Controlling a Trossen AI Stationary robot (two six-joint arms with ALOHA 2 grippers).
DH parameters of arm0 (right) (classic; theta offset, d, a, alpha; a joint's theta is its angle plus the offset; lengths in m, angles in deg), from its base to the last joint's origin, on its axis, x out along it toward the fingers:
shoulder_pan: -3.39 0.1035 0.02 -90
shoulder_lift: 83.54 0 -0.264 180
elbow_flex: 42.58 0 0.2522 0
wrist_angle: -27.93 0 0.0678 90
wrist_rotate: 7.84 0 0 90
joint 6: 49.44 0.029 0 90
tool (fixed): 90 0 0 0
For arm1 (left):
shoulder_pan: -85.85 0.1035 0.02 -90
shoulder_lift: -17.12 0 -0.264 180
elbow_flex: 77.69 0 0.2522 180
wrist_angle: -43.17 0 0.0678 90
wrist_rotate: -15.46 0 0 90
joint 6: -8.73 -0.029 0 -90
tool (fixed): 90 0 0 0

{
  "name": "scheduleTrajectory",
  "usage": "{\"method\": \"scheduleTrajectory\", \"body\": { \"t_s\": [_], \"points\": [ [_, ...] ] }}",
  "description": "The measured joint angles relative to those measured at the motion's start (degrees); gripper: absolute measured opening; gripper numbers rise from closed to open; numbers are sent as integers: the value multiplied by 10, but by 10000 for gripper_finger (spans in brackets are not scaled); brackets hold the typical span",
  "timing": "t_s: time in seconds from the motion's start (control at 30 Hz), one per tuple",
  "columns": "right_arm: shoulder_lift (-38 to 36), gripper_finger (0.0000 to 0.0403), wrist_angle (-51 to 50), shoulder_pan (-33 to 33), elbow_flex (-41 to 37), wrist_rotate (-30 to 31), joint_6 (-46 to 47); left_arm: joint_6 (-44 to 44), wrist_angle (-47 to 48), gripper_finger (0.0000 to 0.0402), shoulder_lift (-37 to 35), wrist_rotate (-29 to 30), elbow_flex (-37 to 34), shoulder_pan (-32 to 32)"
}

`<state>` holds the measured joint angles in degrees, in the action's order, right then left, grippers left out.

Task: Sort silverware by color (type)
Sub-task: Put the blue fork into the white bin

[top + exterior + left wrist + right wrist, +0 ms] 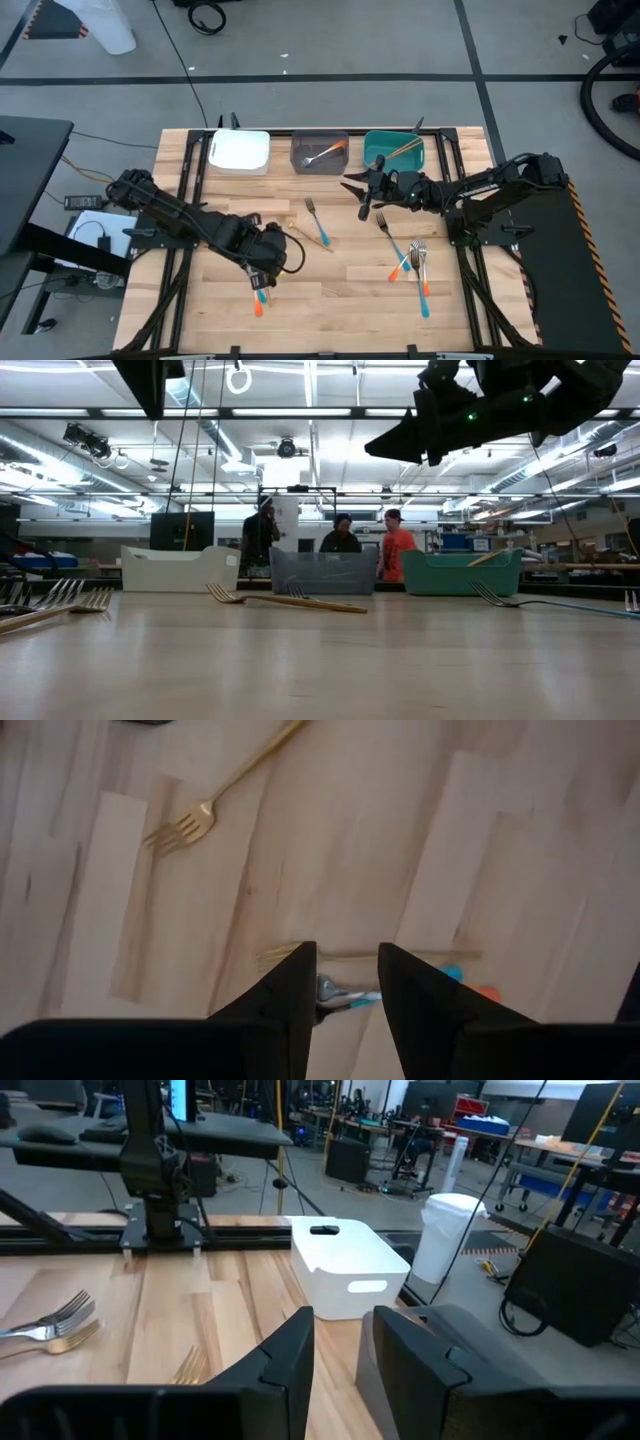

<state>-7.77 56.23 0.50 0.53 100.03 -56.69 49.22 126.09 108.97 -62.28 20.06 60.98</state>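
My left gripper [263,272] hangs well above the table's near left part, open. In the left wrist view its fingers stand either side of the silver neck of a blue-handled utensil [345,994]. That utensil lies on the wood beside a gold fork [370,955] and an orange handle tip [489,992]. Another gold fork [190,820] lies farther off. My right gripper [358,195] hovers open in front of the grey bin [320,152] and the teal bin [392,148], holding nothing. More forks lie at mid-table [318,224] and to the right [415,265].
The white bin [240,150], the grey bin with an orange-handled fork and the teal bin with gold pieces stand along the far edge. A blue-handled fork [390,238] lies below my right gripper. People stand in the room beyond the table [340,540]. Bare wood lies at centre near.
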Motion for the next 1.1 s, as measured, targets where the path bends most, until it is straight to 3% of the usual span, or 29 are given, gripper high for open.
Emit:
{"method": "scheduleTrajectory", "body": {
  "t_s": [0.47, 0.6, 0.83, 1.1],
  "points": [
    [0, 116, -42, 14, 0, -2, 37, 24, -38, 119, 0, 20, 0, 58],
    [0, 116, -60, 21, 0, -3, 54, -81, -39, 119, 0, 20, 0, 74],
    [0, 116, -110, 32, 0, -40, 109, -363, -66, 119, 0, 31, 0, 107],
    [0, 116, -170, 52, 0, -70, 181, -530, -140, 119, 0, 32, 0, 165]
  ]
}}
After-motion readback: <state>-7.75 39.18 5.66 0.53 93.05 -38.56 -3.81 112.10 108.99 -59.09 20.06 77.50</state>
